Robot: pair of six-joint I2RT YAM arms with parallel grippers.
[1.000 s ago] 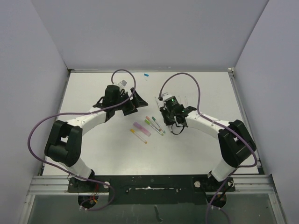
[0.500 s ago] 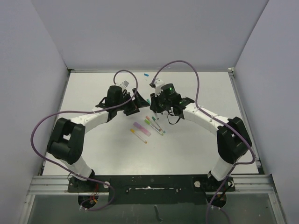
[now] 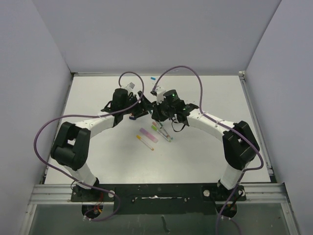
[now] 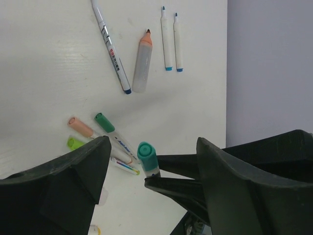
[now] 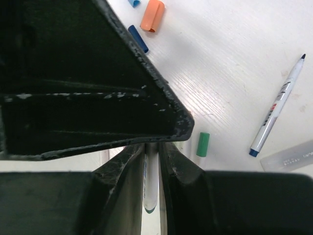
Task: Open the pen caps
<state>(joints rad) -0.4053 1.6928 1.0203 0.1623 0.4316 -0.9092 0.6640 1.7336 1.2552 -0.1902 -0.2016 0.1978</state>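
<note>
My right gripper (image 3: 156, 110) (image 5: 152, 148) is shut on a thin white pen (image 5: 151, 178) and holds it clear of the table, at mid table. The pen's teal cap (image 4: 146, 155) sticks out past the right gripper's fingers (image 4: 188, 177). My left gripper (image 3: 140, 110) (image 4: 152, 164) faces it, open, with one finger on each side of the teal cap and a gap left on both sides. Several pens (image 3: 155, 132) lie just in front of the grippers, some capped: a peach cap (image 4: 80, 127), a green cap (image 4: 103, 122) and a lime cap (image 4: 74, 143).
Uncapped pens lie farther back: a white one with a blue end (image 4: 111, 47), a salmon-tipped highlighter (image 4: 141, 63) and two thin white ones (image 4: 167, 38). Loose caps rest on the table: light blue, orange (image 5: 152, 15), dark blue (image 5: 138, 39). A blue cap (image 3: 153, 78) sits near the back wall.
My right gripper has carried the pen left and toward the back, up to the left gripper. The left gripper's jaws have narrowed and now stand on either side of the teal cap.
</note>
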